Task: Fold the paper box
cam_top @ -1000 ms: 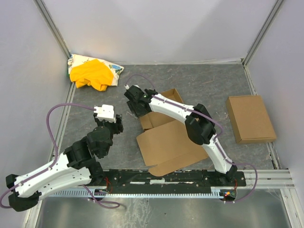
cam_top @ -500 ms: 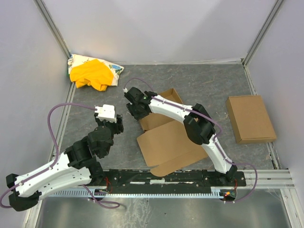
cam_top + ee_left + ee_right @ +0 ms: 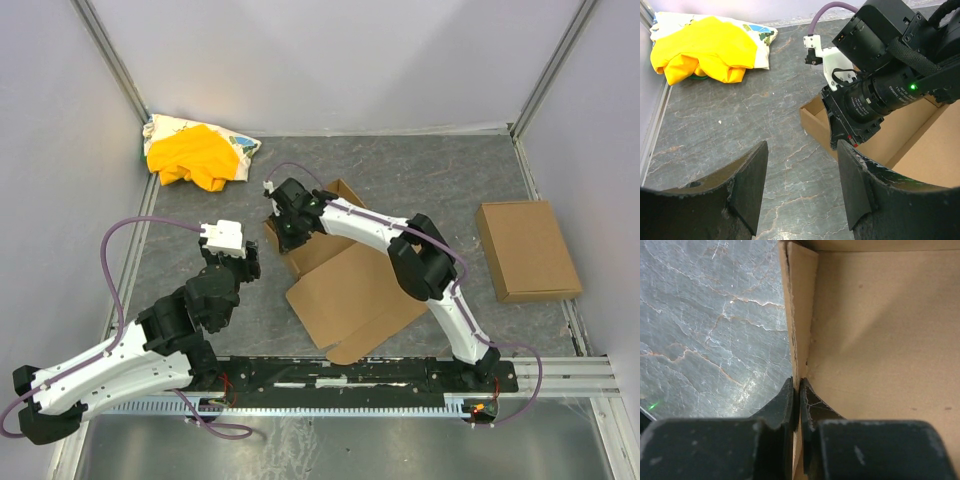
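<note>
While the yellow cloth bundle (image 3: 195, 155) lies in the far left corner of the tabletop (image 3: 450, 170), the left claw (image 3: 801, 187) hangs released toward the left edge, holding nothing. The paper box (image 3: 350, 295) sits mid-tabletop, partly formed, and the right claw (image 3: 796, 396) is clenched on its upright left wall. A smaller cardboard rectangle (image 3: 527, 250) lies by the right edge.
</note>
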`<state>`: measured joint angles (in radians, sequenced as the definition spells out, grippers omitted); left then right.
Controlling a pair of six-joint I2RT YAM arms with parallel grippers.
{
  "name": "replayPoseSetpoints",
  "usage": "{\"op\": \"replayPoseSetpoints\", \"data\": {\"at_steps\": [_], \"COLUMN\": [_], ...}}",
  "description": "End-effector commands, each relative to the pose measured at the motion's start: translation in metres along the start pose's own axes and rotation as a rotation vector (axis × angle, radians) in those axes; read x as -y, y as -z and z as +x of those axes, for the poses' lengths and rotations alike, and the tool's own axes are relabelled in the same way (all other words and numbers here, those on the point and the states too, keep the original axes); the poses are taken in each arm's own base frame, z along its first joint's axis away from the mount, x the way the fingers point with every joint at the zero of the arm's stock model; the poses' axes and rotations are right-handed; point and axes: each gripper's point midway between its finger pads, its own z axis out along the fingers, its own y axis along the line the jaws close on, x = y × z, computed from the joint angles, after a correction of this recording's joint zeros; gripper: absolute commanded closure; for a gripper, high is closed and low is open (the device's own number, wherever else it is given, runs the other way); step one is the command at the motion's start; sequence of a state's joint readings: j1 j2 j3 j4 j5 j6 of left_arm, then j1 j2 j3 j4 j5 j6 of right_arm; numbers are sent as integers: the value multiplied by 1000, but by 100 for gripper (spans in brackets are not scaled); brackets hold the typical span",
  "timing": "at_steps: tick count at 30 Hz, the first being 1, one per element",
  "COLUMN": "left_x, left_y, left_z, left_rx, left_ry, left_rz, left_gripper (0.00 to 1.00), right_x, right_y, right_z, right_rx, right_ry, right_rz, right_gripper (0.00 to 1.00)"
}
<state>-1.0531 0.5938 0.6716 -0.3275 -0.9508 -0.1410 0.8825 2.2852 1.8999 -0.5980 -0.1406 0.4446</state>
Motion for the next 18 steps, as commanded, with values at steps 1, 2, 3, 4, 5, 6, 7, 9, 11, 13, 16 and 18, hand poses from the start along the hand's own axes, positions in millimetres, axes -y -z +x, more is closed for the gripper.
{"op": "replayPoseSetpoints", "data": {"at_steps": [1,2,3,4,5,6,7,9,11,13,16,18], "left_x": [-2,-2,-2,-2,-2,-2,-2,-1,-2,-2,-1,-1], "left_y": [-1,-1,-1,-1,-1,-1,-1,-1,-1,-1,-2,-2], "left_z": [-6,-6,-6,-6,-6,-7,-7,-7,-7,-7,-7,-6], "left_rx": [20,21,21,19,19,20,21,21,22,21,21,20], "left_ry": [67,66,66,64,64,65,65,63,63,62,61,60], "left_rz": [-25,-25,-24,-25,-26,-25,-25,-24,-26,-28,-27,-26], "left_gripper": [36,36,36,36,36,36,36,36,36,36,36,36], "right_x": [-10,-9,-6,-3,3,7,12,20,24,24,26,27], "right_y": [9,13,18,22,27,32,36,41,46,50,54,57], "right_z": [-4,-4,-3,-3,0,3,8,19,31,38,49,55], "right_rx": [5,2,-7,-11,-21,-36,-51,-76,-85,-92,-119,-131], "right_ry": [19,46,65,83,98,117,134,160,184,199,214,221], "right_rz": [-69,-60,-45,-22,7,31,56,94,119,125,149,155], "right_gripper": [82,78,73,67,62,60,59,57,56,56,55,55]}}
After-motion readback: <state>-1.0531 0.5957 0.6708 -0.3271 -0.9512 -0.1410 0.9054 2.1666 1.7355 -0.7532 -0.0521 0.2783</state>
